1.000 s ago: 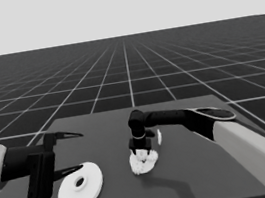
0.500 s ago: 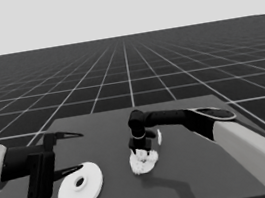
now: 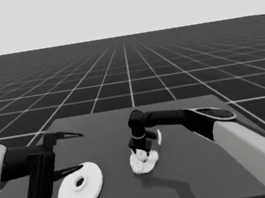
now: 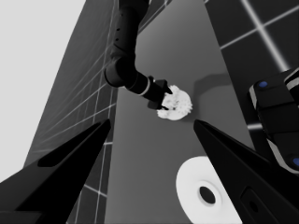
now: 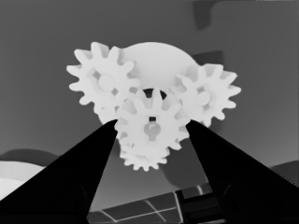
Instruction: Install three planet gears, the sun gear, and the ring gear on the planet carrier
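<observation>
Right end effector grips the small white toothed sun gear above the white round planet carrier; seating needs tooth alignment.

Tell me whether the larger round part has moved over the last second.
No. In the head view the larger round part lies in the same spot near the table's front left, beside the waiting left gripper.
</observation>
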Motion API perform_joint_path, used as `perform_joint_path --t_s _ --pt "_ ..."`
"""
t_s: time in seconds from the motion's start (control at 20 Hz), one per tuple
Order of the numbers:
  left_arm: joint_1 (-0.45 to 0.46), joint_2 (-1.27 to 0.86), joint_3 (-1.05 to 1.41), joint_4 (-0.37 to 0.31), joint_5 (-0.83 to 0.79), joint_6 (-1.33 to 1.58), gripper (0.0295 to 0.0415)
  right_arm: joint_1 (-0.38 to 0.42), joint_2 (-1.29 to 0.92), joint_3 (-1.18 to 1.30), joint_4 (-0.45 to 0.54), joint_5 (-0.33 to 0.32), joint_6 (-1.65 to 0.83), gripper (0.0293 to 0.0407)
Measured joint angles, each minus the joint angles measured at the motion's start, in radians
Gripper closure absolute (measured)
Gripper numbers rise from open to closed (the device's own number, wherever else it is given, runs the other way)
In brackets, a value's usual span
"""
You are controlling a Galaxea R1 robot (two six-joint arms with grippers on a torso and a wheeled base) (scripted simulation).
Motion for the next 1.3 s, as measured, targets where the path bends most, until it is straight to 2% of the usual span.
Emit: perform_joint_path --t_s 1.3 --pt "0.0 0.0 0.0 0.0 0.0 0.0 0.0326 -0.002 0.0 0.0 0.0 0.0 0.272 0.039"
